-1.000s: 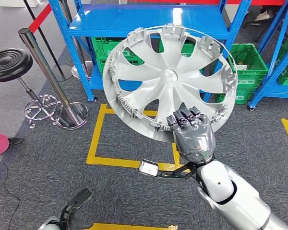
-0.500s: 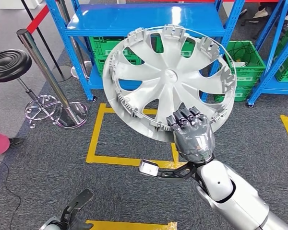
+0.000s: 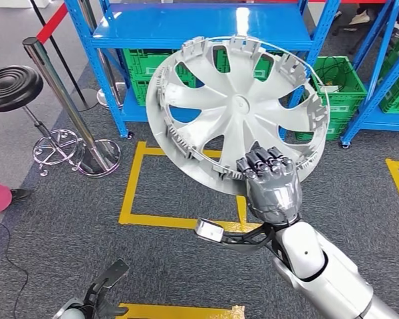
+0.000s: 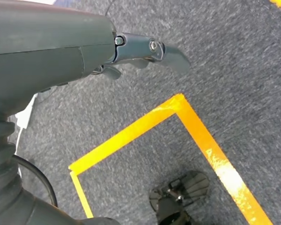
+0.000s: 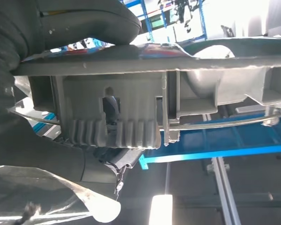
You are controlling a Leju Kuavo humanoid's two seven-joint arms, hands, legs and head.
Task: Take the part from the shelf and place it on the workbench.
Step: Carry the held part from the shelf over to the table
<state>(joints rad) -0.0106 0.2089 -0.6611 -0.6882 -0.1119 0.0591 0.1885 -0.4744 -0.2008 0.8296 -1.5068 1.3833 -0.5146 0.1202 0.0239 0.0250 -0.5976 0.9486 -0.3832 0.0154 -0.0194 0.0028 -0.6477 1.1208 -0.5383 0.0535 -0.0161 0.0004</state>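
One silver hubcap [image 3: 237,109] is held up in the air by the right hand [image 3: 272,186], which grips its lower rim, in front of the blue shelf [image 3: 202,26]. Low over the grey carpet [image 3: 62,226], the left hand [image 4: 146,49] holds nothing, its fingers apart.

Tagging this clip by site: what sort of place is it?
Likely a factory or warehouse test floor: blue steel shelving holding green plastic crates, yellow floor tape marking bays on grey carpet, and a silver wheel cover gripped by the right hand.
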